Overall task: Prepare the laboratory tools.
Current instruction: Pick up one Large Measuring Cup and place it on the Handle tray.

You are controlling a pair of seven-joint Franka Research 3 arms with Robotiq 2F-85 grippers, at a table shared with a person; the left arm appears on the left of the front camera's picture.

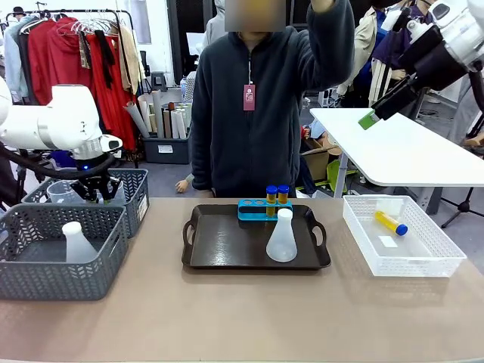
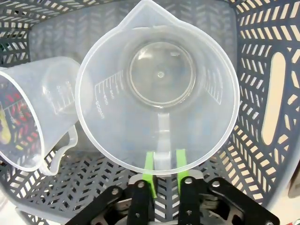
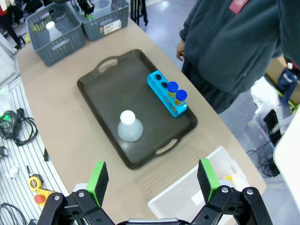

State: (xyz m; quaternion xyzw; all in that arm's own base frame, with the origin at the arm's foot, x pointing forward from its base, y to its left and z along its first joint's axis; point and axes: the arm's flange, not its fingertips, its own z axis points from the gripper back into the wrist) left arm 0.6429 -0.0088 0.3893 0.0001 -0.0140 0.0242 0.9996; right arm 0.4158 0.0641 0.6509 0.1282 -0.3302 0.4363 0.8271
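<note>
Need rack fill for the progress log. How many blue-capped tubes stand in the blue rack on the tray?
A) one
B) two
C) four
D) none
B: two amber blue-capped tubes stand side by side in the blue four-hole rack, its other two holes are empty, and a third tube lies in the white mesh basket.

Bright, even indoor light from overhead; shadows faint and soft. Front view is sharp, with a dull sheen on the tray (image 1: 219,242). In the left wrist view the measuring beaker (image 2: 159,89) is very close and slightly soft, and the grey basket (image 2: 61,37) walls bow at the edges. Right wrist view is sharp, with fisheye curvature.
</note>
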